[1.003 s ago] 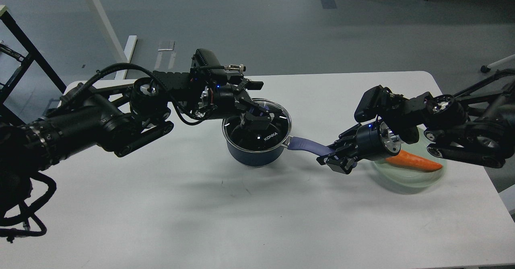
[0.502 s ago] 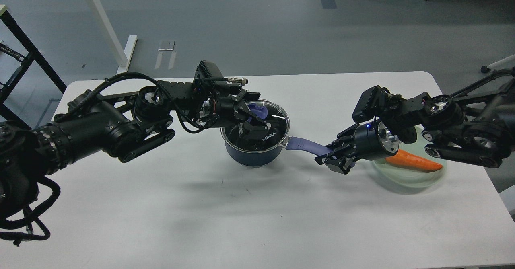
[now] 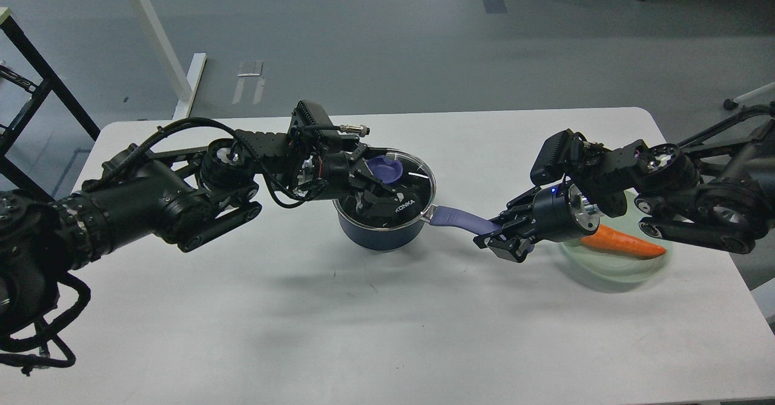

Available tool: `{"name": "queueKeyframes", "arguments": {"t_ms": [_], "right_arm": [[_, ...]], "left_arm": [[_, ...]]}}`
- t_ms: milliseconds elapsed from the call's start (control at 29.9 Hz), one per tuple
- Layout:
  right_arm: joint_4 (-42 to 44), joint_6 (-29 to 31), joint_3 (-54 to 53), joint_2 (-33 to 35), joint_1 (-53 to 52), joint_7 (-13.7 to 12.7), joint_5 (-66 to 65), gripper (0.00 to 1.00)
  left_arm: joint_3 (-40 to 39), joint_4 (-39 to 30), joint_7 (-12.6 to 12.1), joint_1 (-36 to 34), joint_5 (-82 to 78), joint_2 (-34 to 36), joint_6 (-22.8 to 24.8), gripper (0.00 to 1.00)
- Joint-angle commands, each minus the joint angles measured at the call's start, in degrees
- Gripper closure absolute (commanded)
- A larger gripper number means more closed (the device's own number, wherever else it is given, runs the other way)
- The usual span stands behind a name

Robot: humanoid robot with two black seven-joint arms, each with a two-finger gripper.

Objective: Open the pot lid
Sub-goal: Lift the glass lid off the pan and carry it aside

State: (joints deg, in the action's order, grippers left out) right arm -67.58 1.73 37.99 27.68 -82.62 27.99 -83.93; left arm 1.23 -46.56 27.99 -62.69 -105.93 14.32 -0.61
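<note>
Left gripper point(image 3: 376, 188) has come down at the glass lid point(image 3: 402, 181), beside its purple knob point(image 3: 383, 167); its fingers sit wide open on the lid, grip unclear. Lid rests on the blue pot point(image 3: 381, 229) mid-table point(image 3: 303, 320). Right gripper point(image 3: 505, 241) clamps the pot handle point(image 3: 460, 217), beside the carrot point(image 3: 623, 243) on its plate point(image 3: 611, 269).

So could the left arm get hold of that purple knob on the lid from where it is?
Probably yes: the left gripper is already over the glass lid, right beside the purple knob, with nothing between them.
</note>
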Motion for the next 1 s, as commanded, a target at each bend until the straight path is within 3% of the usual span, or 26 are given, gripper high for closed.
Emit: {"name": "queueKeyframes", "arguments": {"t_ms": [0,134,201,234,602,769,970], "right_arm": [[0.0,-0.1,0.0,0.0,0.0,0.0,0.0,0.67],[-0.1,-0.1,0.0,0.0,0.0,0.0,0.1,0.67],[-0.1,-0.1,0.0,0.0,0.0,0.0,0.1,0.67],[-0.1,-0.1,0.0,0.0,0.0,0.0,0.1,0.67],[-0.1,-1.0,0.1,0.4,0.0,0.0,0.0,0.67],[-0.2,-1.1,0.1,0.5,0.0,0.0,0.1,0.67],[-0.2,-1.1,0.1,0.5,-0.1,0.0,0.1,0.67]], "left_arm": [[-0.1,0.0,0.0,0.0,0.0,0.0,0.0,0.21],[0.0,0.1,0.0,0.0,0.0,0.0,-0.2,0.42],[0.0,0.1,0.0,0.0,-0.1,0.1,-0.9,0.64],[0.0,0.1,0.0,-0.1,-0.1,0.1,-1.8,0.68],[-0.2,-1.3,0.0,-6.9,0.0,3.2,-3.2,0.68],[-0.2,-6.5,0.0,-7.4,0.0,11.1,-4.3,0.67],[7.6,-11.8,0.0,-5.8,0.1,25.0,-13.7,0.67]]}}
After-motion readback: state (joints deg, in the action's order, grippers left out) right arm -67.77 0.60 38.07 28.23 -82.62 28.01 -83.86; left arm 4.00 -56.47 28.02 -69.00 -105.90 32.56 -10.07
